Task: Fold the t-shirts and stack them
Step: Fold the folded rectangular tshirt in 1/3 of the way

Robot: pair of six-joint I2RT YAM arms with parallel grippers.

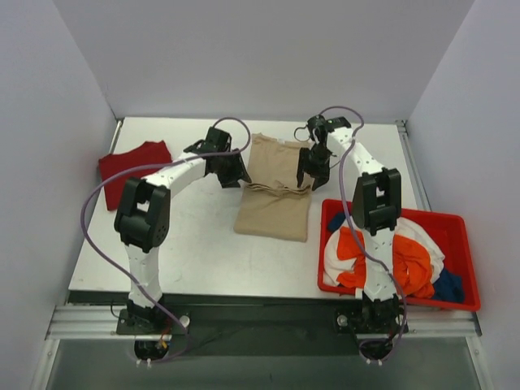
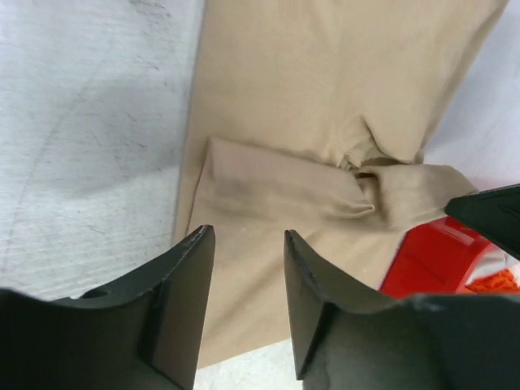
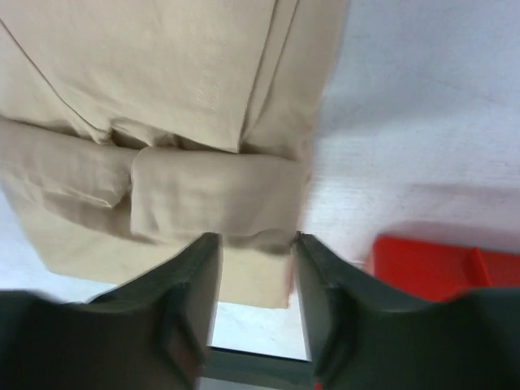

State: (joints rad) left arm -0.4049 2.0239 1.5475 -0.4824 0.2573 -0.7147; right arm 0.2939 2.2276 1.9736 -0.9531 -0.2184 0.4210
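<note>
Nearest the top camera, 2 arm bases sit at the table's near edge. Both arms reach forward to 1 beige t-shirt, which lies flat at the middle of the table.

The left gripper hangs over the shirt's left edge. Its own wrist view shows the jaws standing apart, with nothing between them. The right gripper hangs over the shirt's right edge. Its jaws are also parted, and the folded hem lies just under the tips, apparently unclamped.

A folded band crosses the shirt's middle from side to side and puckers near the centre.

The step in hand looks like letting go of that cross fold. To do it well, both grippers should rise straight up so no fingertip drags the cloth. The 2 ends of the band should be level, and the centre pucker should be smoothed before the next fold.

Count:
- 1 beige t-shirt on the table.
- 1 dark red t-shirt at the table's far left, well apart from the beige one.
- 1 red bin at the right, holding a heap of orange and white cloth and blue cloth.

The heap is too tangled to count how many shirts it holds.
</note>
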